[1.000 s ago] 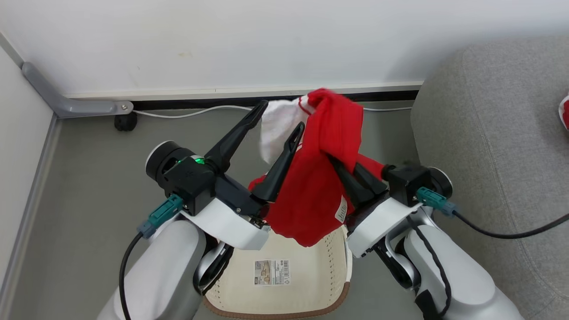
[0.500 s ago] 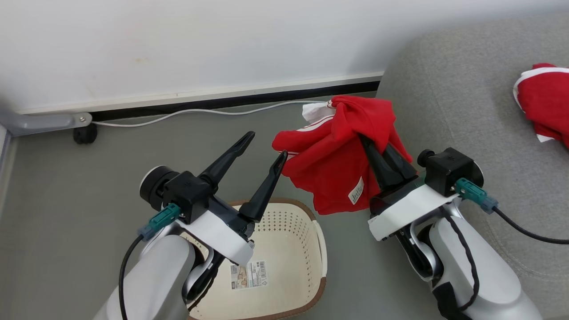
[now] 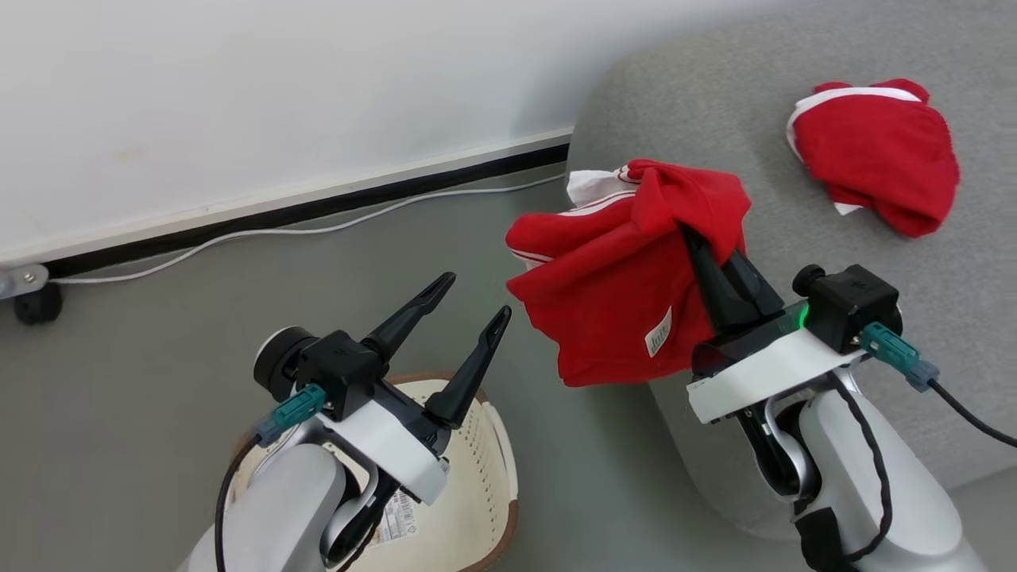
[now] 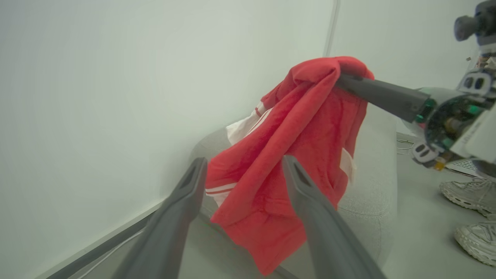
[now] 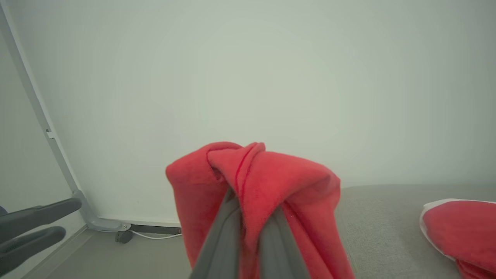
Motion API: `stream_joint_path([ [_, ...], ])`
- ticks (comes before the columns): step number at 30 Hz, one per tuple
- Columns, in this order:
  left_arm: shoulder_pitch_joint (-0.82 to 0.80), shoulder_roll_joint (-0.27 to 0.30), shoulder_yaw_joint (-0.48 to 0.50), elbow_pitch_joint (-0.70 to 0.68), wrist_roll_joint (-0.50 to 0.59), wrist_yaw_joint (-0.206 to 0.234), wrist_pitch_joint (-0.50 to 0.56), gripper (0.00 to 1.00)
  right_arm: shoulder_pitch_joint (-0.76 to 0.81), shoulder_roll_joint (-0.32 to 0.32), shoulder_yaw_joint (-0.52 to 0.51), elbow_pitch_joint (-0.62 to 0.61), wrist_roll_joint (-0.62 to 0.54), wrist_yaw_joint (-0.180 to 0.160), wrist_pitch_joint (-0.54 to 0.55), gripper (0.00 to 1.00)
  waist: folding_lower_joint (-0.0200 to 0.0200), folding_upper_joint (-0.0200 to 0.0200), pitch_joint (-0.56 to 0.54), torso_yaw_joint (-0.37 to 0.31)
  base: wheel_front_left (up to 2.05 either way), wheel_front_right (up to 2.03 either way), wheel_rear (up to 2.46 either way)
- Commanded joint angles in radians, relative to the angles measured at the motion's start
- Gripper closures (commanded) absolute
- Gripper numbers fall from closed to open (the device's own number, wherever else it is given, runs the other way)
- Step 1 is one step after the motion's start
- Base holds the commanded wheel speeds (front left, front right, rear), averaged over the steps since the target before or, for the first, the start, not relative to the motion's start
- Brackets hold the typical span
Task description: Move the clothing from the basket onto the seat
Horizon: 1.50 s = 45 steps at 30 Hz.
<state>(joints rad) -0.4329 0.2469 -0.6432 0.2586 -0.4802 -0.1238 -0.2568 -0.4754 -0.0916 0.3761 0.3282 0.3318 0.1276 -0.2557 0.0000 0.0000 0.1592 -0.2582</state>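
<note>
Hanging garment: red clothing [image 3: 620, 310] with a white panel, striped trim and a small white tag, bunched and draped off the right gripper [image 3: 699, 242]. It is in the air, out of the basket, at the left rounded edge of the seat.
Hem contact: cannot tell whether the lower edge brushes the upholstery.
Right gripper: jaws together, clamped on a fold at the top of the clothing, tips buried in cloth.
Second garment: second garment [image 3: 874, 151], red with white trim, lies crumpled on the seat at the far right, well apart from the held piece.
Seat: seat [image 3: 715, 103], grey fabric, filling the right side of the scene.
Basket: basket [image 3: 481, 465], cream and perforated with a brown rim, stands on the floor at near left, below the left arm. A sticker [image 3: 395, 520] shows on its inside bottom.
Left gripper: left gripper [image 3: 477, 295], jaws spread wide, gripping nothing, raised above the basket and pointing toward the held clothing. It is near the cloth, not touching it.
Floor: floor [image 3: 159, 342], grey. A white cable [image 3: 318, 230] runs along the dark skirting, with a dark castor [image 3: 36, 303] at far left.
Wall: wall [image 3: 278, 95], plain white.
Left wrist view: pale trainers [image 4: 469, 193] stand on the floor at the right edge.
</note>
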Motion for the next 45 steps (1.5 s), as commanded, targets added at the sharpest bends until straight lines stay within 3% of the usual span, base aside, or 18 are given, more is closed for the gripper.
stream_joint_path([
  [1,-0.009,0.023,0.031,-0.016,-0.011,-0.007,-0.005,0.0,0.009,0.005,-0.003,-0.044,-0.012,0.003,-0.006,1.0,0.0,0.0,-0.012,-0.049,0.0,0.0,0.0],
  [8,0.011,0.023,0.034,-0.022,-0.012,-0.007,-0.005,0.0,0.033,0.001,-0.036,-0.082,-0.017,0.003,-0.006,1.0,0.0,0.0,-0.024,-0.166,0.0,0.0,0.0],
  [17,0.028,0.021,0.048,-0.031,-0.004,-0.007,-0.005,0.0,0.063,-0.005,-0.067,-0.105,-0.017,0.003,-0.006,1.0,0.0,0.0,-0.047,-0.27,0.0,0.0,0.0],
  [35,-0.032,0.006,-0.064,-0.027,-0.031,-0.007,-0.005,0.0,0.226,-0.044,-0.296,-0.264,-0.059,0.003,-0.006,1.0,0.0,0.0,-0.02,-0.29,0.0,0.0,0.0],
  [45,-0.037,0.038,-0.072,-0.061,-0.014,-0.007,-0.005,0.0,0.084,-0.09,-0.34,-0.216,-0.08,0.003,-0.006,1.0,0.0,0.0,0.081,-0.291,0.0,0.0,0.0],
])
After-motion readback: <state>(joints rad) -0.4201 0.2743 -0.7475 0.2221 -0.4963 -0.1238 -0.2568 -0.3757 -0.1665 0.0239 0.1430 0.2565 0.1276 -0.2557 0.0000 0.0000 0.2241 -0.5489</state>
